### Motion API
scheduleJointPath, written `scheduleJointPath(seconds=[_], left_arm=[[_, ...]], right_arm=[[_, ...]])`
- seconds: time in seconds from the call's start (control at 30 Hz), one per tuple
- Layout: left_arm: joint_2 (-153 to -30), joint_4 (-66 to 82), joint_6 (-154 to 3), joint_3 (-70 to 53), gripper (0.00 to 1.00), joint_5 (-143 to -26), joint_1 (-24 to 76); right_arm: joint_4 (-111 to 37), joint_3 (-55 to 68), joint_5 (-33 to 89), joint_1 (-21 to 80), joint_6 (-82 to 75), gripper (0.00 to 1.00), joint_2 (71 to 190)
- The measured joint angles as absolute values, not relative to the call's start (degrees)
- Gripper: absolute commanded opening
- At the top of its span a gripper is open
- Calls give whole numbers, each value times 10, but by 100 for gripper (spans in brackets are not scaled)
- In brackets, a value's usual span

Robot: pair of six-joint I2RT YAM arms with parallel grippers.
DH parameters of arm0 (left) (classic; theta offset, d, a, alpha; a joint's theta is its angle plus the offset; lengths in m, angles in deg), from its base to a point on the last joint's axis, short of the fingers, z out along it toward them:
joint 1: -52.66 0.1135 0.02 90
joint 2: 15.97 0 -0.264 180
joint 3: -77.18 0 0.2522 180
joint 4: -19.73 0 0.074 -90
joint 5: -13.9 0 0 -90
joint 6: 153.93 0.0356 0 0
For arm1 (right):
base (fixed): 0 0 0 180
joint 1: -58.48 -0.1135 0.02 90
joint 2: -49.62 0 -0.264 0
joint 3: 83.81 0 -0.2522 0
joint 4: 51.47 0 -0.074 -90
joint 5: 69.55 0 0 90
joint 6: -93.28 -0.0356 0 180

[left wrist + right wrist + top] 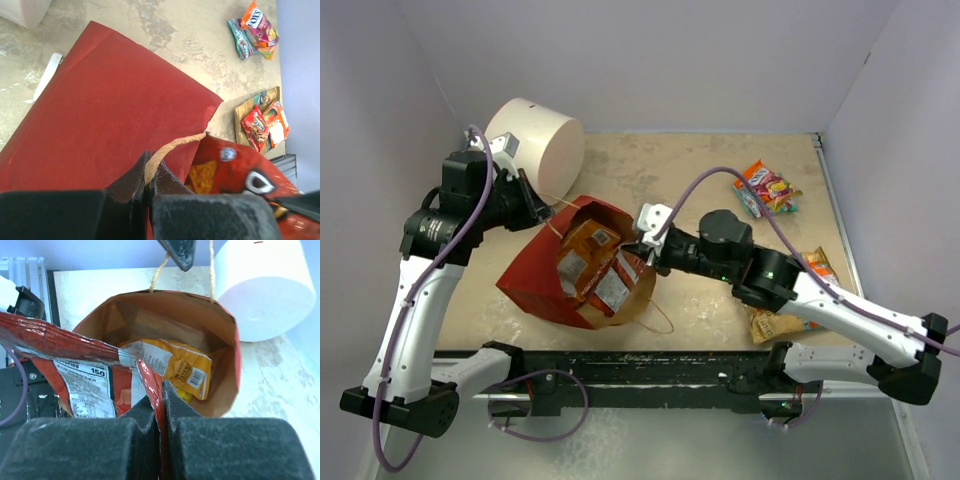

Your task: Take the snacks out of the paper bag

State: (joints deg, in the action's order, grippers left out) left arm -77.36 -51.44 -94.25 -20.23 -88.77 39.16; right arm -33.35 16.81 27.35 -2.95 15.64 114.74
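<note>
The paper bag [532, 278], red outside and brown inside, lies tilted on the table with its mouth towards the right arm. My left gripper [542, 212] is shut on the bag's string handle [172, 145] at the far rim. My right gripper [638, 250] is at the bag's mouth, shut on the edge of a red snack packet [85, 377] that sticks partly out of the bag. An orange packet [175, 362] lies deeper inside the bag [150, 320]. The red packet also shows in the left wrist view [235, 165].
A white cylinder drum [535, 140] stands behind the bag. Loose packets lie on the table: a teal and pink pair at the far right [767, 188], an orange one [817, 265] and a tan one [770, 325] beside the right arm. Grey walls enclose the table.
</note>
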Motion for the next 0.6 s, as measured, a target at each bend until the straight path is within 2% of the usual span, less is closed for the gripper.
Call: scheduleJointPath(seconds=[0.2,0.47,0.6], left_arm=[[-785,-515,-943,-202,0,-861,392],[-785,-515,-943,-202,0,-847,392],[-785,-515,-943,-202,0,-846,392]], right_arm=[[-267,136,207,-30,131,0,1083],[-187,-1,-112,-25,28,0,1101],[-169,-9,-174,40,24,0,1120]])
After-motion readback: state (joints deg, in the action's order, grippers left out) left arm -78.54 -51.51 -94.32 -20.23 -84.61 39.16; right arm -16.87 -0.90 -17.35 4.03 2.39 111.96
